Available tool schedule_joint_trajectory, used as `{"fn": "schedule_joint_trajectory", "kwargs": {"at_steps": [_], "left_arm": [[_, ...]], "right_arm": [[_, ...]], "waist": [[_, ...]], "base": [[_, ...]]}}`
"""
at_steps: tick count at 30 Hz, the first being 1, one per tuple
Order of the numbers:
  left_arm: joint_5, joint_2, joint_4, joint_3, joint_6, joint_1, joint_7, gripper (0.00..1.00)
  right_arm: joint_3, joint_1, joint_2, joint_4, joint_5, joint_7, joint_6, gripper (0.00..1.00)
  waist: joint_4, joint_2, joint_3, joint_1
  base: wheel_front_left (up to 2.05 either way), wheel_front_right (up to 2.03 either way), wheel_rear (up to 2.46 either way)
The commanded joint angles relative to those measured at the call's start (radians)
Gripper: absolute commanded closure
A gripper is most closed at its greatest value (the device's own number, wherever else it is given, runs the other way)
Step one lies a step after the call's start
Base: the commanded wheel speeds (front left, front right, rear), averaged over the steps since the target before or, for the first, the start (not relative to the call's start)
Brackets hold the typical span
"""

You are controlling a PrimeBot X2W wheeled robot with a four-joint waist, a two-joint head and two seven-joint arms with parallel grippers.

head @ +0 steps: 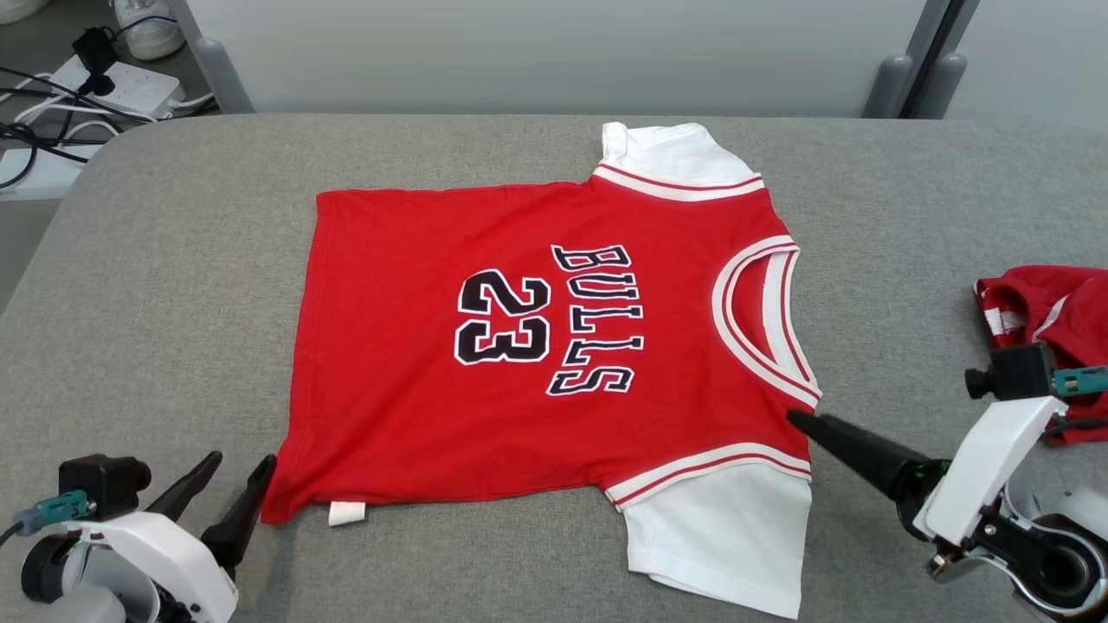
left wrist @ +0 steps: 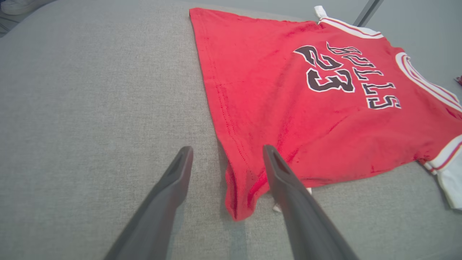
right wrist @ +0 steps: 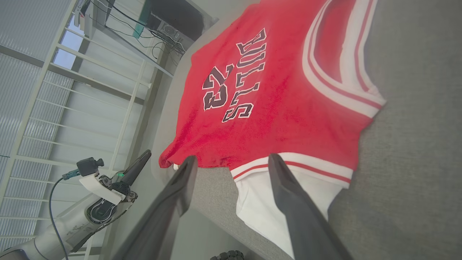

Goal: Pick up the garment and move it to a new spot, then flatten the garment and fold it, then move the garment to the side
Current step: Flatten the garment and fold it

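While the jersey (head: pixel 537 346) lies spread on the grey surface (head: pixel 173 303), number up, hem to my left and neck to my right, neither arm holds any of it. The left gripper (head: pixel 241 460) sits just off the near hem corner (head: pixel 281 506) with its jaws spread. In the left wrist view one finger overlaps that corner, and I cannot tell whether it touches. The right gripper (right wrist: pixel 231 157) also has its jaws spread, aimed at the near shoulder seam above the white sleeve (head: pixel 718 536).

I judge the flattening nearly done and the fold next, and that is where I see trouble. The hem corner looks slightly bunched and raised, with a white label (head: pixel 346 513) poking out beneath it. If I close there carelessly I may pinch only the top layer, and the back panel would stay behind and crease. If I close the two grips at unequal depths, the cloth will skew as I lift. The near sleeve lies close to the surface's front edge, so any drag towards me could pull it over. A second red garment (head: pixel 1047 303) sits just beside the right wrist. A wide swing of that arm could catch it and sweep it into the work. Pressing fingertips too hard into the fabric cover would push wrinkles ahead of them.
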Motion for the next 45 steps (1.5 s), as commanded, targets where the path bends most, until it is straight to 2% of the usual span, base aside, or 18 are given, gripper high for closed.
{"fn": "schedule_joint_trajectory", "kwargs": {"at_steps": [1,8,9,14,18,23,32,45], "left_arm": [[0.024,0.029,-0.003,0.073,-0.001,-0.019,-0.006,0.00],[0.151,-0.041,-0.043,0.283,0.014,0.048,-0.006,0.00],[0.151,-0.041,-0.043,0.283,0.014,0.048,-0.006,0.00],[0.238,-0.099,-0.084,0.408,0.018,0.115,-0.006,0.00],[0.302,-0.141,-0.109,0.477,0.016,0.166,-0.006,0.00],[0.357,-0.186,-0.139,0.571,0.014,0.223,-0.006,0.00],[0.459,-0.277,-0.191,0.707,0.011,0.324,-0.006,0.00],[0.633,-0.399,-0.287,0.876,0.004,0.403,-0.006,0.00]], "right_arm": [[-0.019,-0.004,-0.007,0.012,-0.041,-0.066,0.005,0.00],[-0.047,-0.022,0.065,0.167,-0.225,-0.301,0.005,0.00],[-0.047,-0.022,0.065,0.167,-0.225,-0.301,0.005,0.00],[-0.097,-0.021,0.129,0.281,-0.343,-0.346,0.005,0.00],[-0.211,0.006,0.188,0.330,-0.464,-0.350,0.005,0.00],[-0.358,0.096,0.262,0.336,-0.616,-0.350,0.005,0.00],[-0.499,0.240,0.344,0.298,-0.819,-0.351,0.005,0.00],[-0.707,0.397,0.460,0.237,-1.108,-0.351,0.005,0.00]], "waist": [[0.002,0.0000,0.000,0.0000],[0.007,0.0000,-0.008,0.0000],[0.007,0.0000,-0.008,0.0000],[0.004,0.0000,-0.030,0.0000],[-0.001,0.0000,-0.049,0.0000],[-0.011,0.0000,-0.078,0.0000],[-0.024,0.0000,-0.123,0.0000],[-0.022,0.0000,-0.131,0.0000]], "base": [[0.00,0.00,0.00],[0.00,0.00,0.00],[0.00,0.00,0.00],[0.00,0.00,0.00],[0.00,0.00,0.00],[0.00,0.00,0.00],[0.00,0.00,0.00],[0.00,0.00,0.00]]}}
